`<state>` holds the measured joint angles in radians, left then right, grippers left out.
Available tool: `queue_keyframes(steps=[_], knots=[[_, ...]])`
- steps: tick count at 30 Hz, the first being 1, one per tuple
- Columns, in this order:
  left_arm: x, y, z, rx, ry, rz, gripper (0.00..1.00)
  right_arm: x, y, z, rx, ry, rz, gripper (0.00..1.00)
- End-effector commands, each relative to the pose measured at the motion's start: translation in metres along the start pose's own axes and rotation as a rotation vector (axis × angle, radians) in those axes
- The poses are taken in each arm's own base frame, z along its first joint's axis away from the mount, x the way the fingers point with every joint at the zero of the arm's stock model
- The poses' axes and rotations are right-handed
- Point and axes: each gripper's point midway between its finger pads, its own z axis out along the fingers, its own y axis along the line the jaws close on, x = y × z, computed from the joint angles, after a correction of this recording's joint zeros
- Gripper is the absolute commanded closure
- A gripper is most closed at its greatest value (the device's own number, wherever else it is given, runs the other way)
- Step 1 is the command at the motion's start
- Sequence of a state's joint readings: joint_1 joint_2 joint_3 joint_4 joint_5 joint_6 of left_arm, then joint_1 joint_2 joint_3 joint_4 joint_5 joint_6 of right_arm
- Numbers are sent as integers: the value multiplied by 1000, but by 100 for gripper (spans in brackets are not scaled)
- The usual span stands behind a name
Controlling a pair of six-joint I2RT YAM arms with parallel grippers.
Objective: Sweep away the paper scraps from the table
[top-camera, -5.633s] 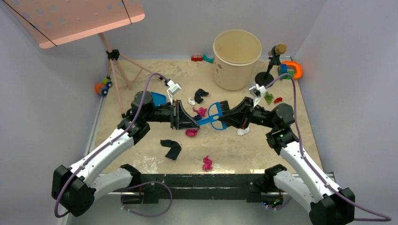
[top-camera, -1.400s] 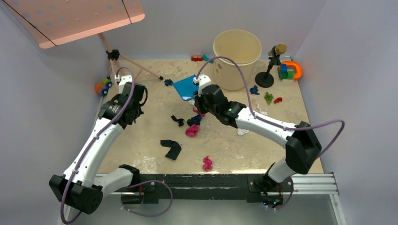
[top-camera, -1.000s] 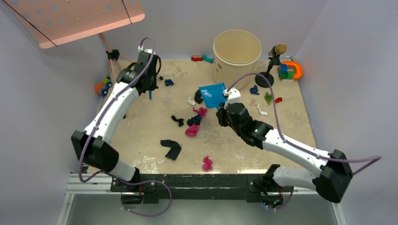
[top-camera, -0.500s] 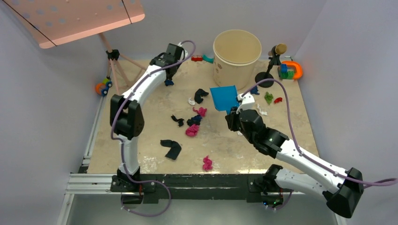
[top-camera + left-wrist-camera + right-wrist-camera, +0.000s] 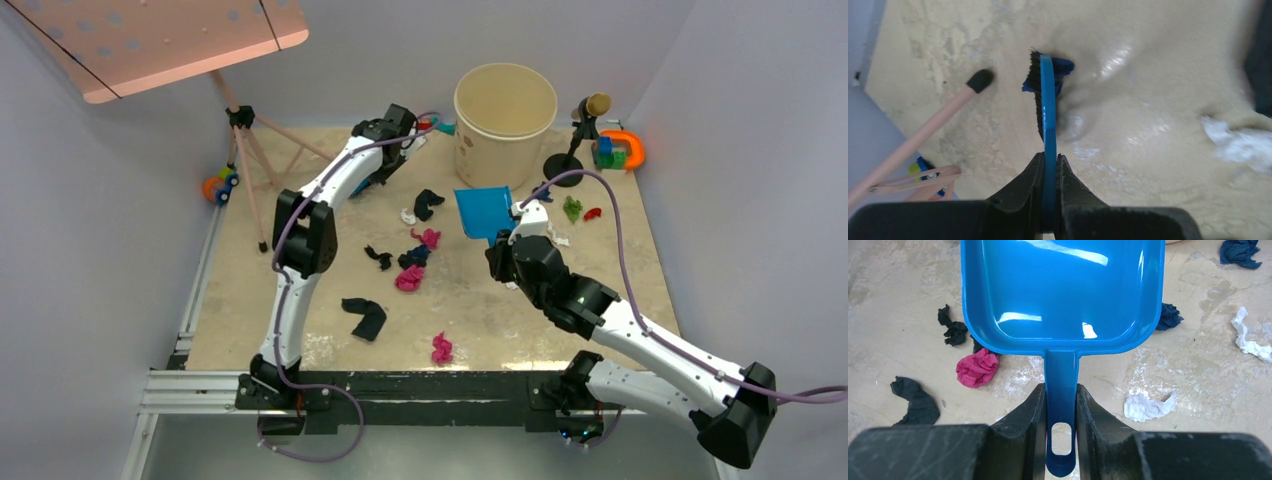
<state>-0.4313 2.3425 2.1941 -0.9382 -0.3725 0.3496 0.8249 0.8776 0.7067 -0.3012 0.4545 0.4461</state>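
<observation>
The left arm has left mid-worktop, where brush and pan met a few seconds back. The left arm now has its elbow raised high and its forearm stretched to the far side of the worktop (image 5: pixel 480 310). The right arm lies low, swung out to the right, with its forearm angled back toward the centre. There the right claw (image 5: pixel 1060 390) is clamped on the handle of the blue dustpan (image 5: pixel 1063 290), which seems to hang just above the surface, since a navy wad (image 5: pixel 977 367) shows partly under its rim. The left claw (image 5: pixel 1049 157) is pinched tight on the blue hand brush (image 5: pixel 1047 110), bristles against a dark blue scrap (image 5: pixel 1062 67). The other paper scraps lie loose around the middle — black (image 5: pixel 366 318), magenta (image 5: pixel 441 348), white (image 5: pixel 1148 406) — with none in the pan. For a clean stroke, I judge the bristles should stay pressed flat and draw the scrap toward the pan, whose lip should first settle on the worktop.
</observation>
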Motion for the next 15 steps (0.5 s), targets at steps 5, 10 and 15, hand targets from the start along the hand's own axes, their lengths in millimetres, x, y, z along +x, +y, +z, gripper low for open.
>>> queue_keyframes(steps=[5, 10, 15], knots=[[-3, -108, -124, 431, -60, -42, 100, -30, 1, -4, 26, -75, 46, 100], [9, -107, -177, 408, -112, -125, 100, -30, -6, -5, 56, -90, 60, 100], [-13, -78, -190, 292, -282, -209, 100, -27, -11, -6, 76, -89, 76, 100]])
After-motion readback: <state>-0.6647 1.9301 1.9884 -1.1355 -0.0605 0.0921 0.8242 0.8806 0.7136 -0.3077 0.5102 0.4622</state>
